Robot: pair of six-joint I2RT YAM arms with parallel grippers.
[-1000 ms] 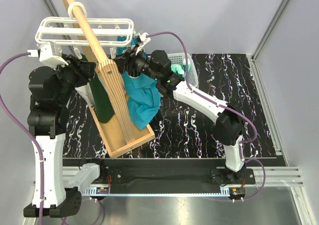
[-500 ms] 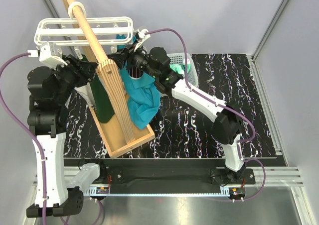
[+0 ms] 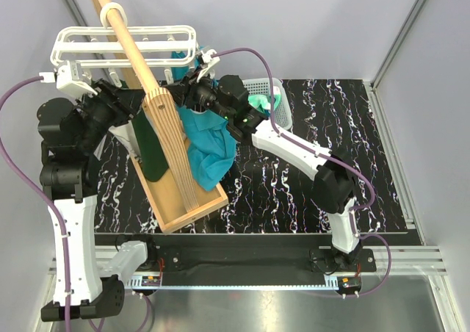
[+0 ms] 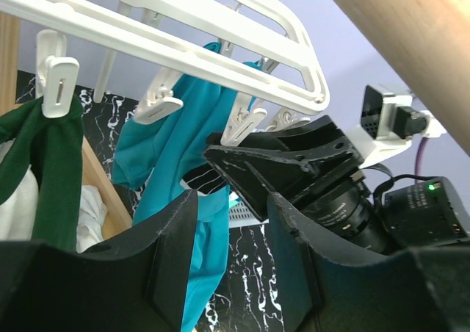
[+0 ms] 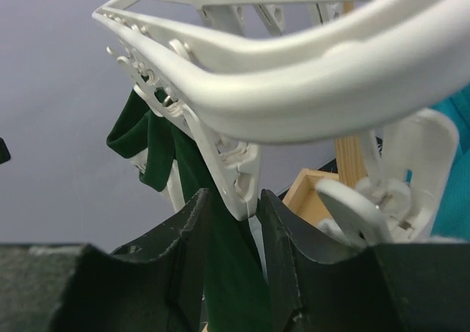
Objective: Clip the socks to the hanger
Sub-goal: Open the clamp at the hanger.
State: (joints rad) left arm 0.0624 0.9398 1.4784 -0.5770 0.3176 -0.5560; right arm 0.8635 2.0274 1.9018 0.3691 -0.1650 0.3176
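Note:
The white hanger [image 3: 125,44] hangs by its hook loop on the wooden pole. It runs across the top of the left wrist view [image 4: 220,38] and the right wrist view [image 5: 308,60]. My right gripper [image 3: 181,94] [image 5: 233,200] is under its right end. The jaws stand narrowly apart round the lower end of one white clip [image 5: 236,172], which touches the right finger. A black-and-white striped sock [image 4: 197,179] hangs by the right gripper's tip. My left gripper [image 3: 131,97] [image 4: 232,222] is open and empty below the clips. Mint socks [image 3: 263,100] lie in the basket.
A dark green garment [image 4: 44,163] and a teal cloth [image 3: 209,145] hang from the clips. The wooden pole [image 3: 136,53] rises from a slatted stand in a wooden tray [image 3: 183,214]. A grey mesh basket [image 3: 283,112] stands behind the right arm.
My right gripper has closed further, under the hanger's right end and onto a clip. My left arm has shifted slightly.

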